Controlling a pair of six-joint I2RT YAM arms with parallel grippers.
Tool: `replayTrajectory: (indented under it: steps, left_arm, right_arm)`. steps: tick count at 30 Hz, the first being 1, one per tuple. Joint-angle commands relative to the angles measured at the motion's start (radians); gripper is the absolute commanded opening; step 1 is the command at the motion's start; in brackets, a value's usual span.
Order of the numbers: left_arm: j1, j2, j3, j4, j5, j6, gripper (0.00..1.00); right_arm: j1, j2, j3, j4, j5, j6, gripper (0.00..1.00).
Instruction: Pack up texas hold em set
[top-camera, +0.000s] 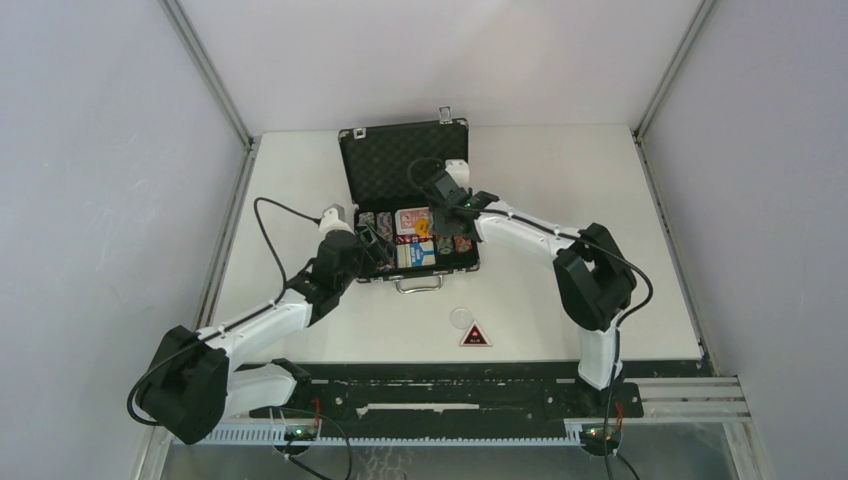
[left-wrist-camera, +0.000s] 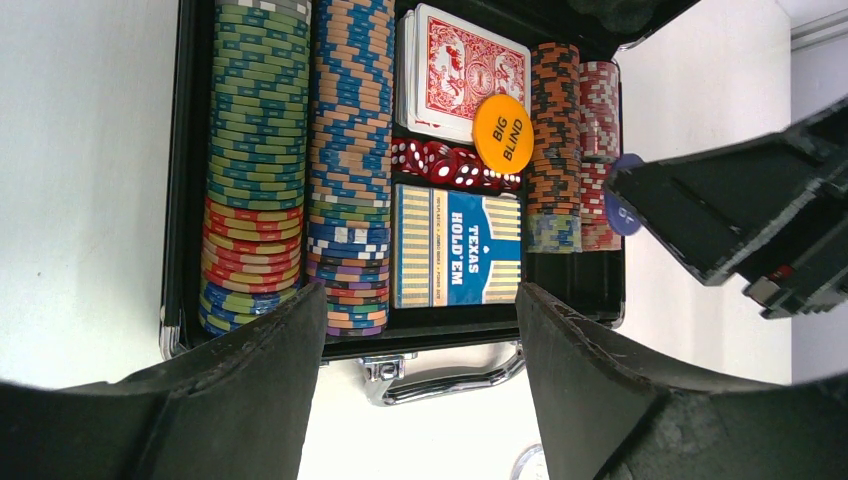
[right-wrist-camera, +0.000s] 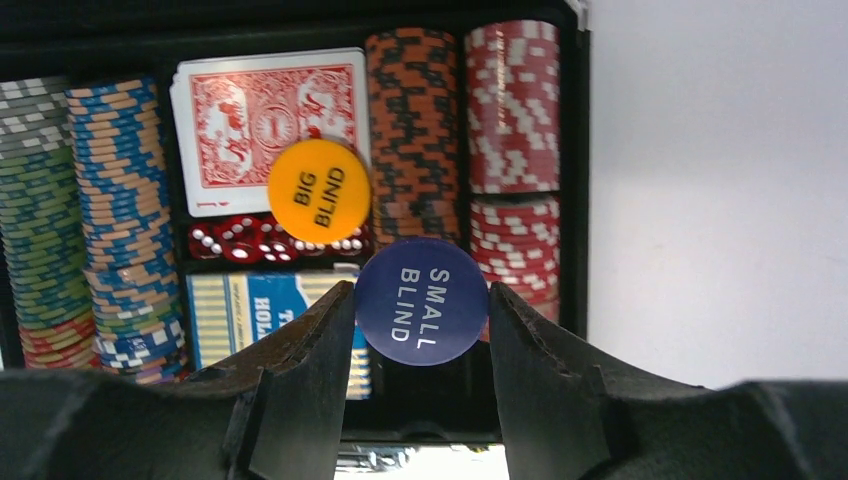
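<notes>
Your right gripper (right-wrist-camera: 421, 302) is pinched on the rim of the SMALL BLIND token (right-wrist-camera: 421, 300), one finger at each side. It hangs over the right-hand chip rows of the briefcase (left-wrist-camera: 188, 150), which lies open at the middle of the desk (top-camera: 600, 200), nearer the far edge, its lid (top-camera: 385, 165) leaning toward that edge. The token looks thin, hard, light and smooth. Gripped only by its edge, it may pivot or slip, so keep it level and set it down low. Your left gripper (left-wrist-camera: 420, 300) stands wide and empty just above the case's near wall and the handle (left-wrist-camera: 440, 375). The chip rows (left-wrist-camera: 258, 150) are probably heavy together but loose singly, so a nudge could tip discs out of line. The BIG BLIND token (right-wrist-camera: 318, 192) rests across the red deck (right-wrist-camera: 240, 120) and the dice (right-wrist-camera: 235, 240), beside the blue Texas Hold'em deck (left-wrist-camera: 460, 245). It sits above them and may hinder the lid. The lid is stiff and hinged, so push it at its free edge. Toward the desk's near edge lie a pale round disc (top-camera: 461, 318), perhaps another token, and a red triangular sticker (top-camera: 475, 336).
</notes>
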Motion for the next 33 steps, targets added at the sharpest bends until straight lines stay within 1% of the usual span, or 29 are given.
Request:
replayTrajectory:
  steps: [1,12,18,27,29,33]
  left_arm:
    - [0.005,-0.015,0.006,0.020,-0.001,0.004,0.74]
    - [0.011,-0.022,0.005,0.012,-0.018,0.011,0.74]
    - [0.013,-0.023,0.005,0.008,-0.030,0.017,0.74]
    - [0.014,-0.022,0.006,0.006,-0.035,0.021,0.74]
    - [0.014,-0.019,0.008,0.006,-0.035,0.022,0.74]
    - [0.015,-0.011,0.011,0.005,-0.034,0.024,0.74]
  right_arm:
    - [0.022,0.057,0.098,0.003,-0.009,-0.041,0.57]
    - [0.044,0.223,0.315,-0.022,-0.052,-0.077,0.57]
    - [0.044,0.277,0.394,-0.030,-0.075,-0.082,0.57]
    - [0.044,0.356,0.503,-0.053,-0.102,-0.096,0.60]
    - [0.044,0.361,0.514,-0.052,-0.108,-0.094,0.63]
    - [0.044,0.358,0.517,-0.055,-0.104,-0.095,0.79]
